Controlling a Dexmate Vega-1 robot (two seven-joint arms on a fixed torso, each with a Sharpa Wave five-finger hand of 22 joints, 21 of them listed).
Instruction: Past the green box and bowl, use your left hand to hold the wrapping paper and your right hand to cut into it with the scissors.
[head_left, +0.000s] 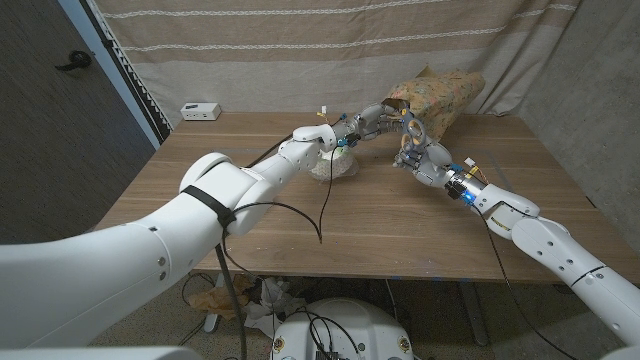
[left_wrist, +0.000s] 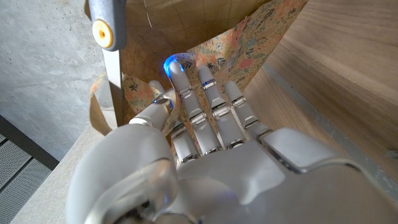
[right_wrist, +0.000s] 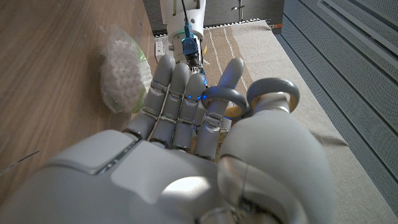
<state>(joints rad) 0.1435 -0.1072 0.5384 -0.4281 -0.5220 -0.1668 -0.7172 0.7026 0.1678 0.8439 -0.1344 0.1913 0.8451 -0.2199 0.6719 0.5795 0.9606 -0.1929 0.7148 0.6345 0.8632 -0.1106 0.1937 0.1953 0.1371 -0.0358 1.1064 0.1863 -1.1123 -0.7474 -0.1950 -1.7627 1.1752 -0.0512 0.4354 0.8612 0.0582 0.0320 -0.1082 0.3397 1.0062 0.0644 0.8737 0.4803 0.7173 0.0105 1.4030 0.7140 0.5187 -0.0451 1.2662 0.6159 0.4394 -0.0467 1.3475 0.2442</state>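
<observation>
At the far side of the wooden counter, the left hand grips the open edge of the floral wrapping paper, while the right hand holds grey-handled scissors, fingers through the loops, right at the paper's mouth.

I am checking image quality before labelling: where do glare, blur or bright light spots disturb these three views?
Head view: even light, sharp; only the small blue light on the right hand's wrist glows. Left wrist view: the left hand is blurred close to the lens, a blue glow lies on the wrapping paper. Right wrist view: bright glare on the back of the hand, the scissors handles stay sharp.
</observation>
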